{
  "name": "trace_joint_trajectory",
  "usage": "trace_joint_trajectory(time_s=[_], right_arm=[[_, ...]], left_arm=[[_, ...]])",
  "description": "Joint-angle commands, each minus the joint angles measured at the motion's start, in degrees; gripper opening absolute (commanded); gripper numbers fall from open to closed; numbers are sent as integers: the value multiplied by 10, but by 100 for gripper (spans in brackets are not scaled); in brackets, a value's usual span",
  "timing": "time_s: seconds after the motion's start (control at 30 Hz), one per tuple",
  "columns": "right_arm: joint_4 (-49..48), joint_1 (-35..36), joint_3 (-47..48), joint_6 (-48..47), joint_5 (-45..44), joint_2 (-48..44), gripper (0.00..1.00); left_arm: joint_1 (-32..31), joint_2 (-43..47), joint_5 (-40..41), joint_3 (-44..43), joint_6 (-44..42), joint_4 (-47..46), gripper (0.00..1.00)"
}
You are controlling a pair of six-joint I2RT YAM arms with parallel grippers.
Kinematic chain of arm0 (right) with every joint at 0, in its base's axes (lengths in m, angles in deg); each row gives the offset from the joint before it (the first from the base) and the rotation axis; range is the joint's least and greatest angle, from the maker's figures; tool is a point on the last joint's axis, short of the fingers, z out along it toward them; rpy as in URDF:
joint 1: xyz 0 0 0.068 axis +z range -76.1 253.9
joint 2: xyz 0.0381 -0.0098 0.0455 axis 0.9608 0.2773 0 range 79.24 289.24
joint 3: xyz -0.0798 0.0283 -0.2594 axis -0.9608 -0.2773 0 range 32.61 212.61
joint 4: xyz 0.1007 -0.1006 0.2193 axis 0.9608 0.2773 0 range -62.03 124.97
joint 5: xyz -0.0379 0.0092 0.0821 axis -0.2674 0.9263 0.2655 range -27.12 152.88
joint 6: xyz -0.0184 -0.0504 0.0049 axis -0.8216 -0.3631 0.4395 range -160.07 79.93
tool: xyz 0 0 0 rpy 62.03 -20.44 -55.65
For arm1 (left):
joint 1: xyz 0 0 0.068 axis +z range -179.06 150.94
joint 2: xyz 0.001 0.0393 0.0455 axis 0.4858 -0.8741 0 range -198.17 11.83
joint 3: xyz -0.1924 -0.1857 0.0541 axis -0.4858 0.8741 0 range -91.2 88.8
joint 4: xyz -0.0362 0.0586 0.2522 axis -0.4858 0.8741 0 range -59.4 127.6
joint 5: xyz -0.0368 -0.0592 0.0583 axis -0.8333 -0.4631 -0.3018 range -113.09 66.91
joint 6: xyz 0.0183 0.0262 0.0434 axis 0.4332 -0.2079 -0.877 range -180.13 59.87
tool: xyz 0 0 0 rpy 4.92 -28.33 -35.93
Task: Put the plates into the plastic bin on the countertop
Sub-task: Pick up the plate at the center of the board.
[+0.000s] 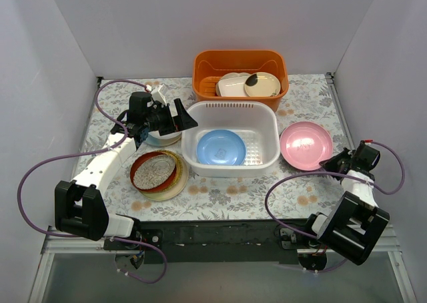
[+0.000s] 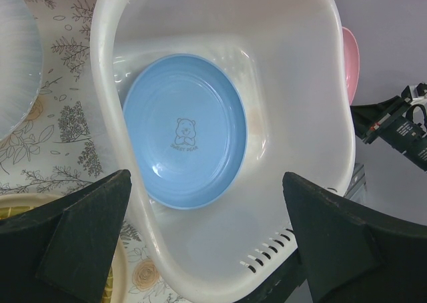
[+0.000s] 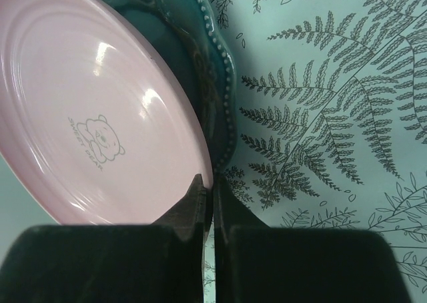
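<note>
The white plastic bin (image 1: 230, 116) stands mid-table with a blue plate (image 1: 221, 147) flat inside; both show in the left wrist view, bin (image 2: 107, 83) and plate (image 2: 183, 133). My left gripper (image 1: 183, 119) is open and empty, hovering over the bin's left rim (image 2: 205, 179). A pink plate (image 1: 305, 145) lies right of the bin on a teal plate (image 3: 200, 63). My right gripper (image 1: 332, 163) is shut on the pink plate's (image 3: 100, 116) near rim (image 3: 208, 183). A red-rimmed plate (image 1: 157, 171) lies on a yellow one, left of the bin.
A cream-and-light-blue plate (image 1: 162, 139) lies under my left wrist on the leaf-printed countertop (image 1: 227, 193). An orange basket (image 1: 240, 66) behind the bin holds cream plates, one with a dark blotch (image 1: 257, 83). White walls close in the table.
</note>
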Motion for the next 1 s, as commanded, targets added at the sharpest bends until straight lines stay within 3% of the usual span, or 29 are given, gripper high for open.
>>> trace_joint_trajectory(time_s=[0.0, 0.97], right_arm=[[3, 1, 31, 10, 12, -26, 1], [41, 1, 101, 19, 27, -93, 1]], left_arm=[[5, 9, -7, 4, -2, -7, 98], [8, 7, -20, 7, 1, -18, 98]])
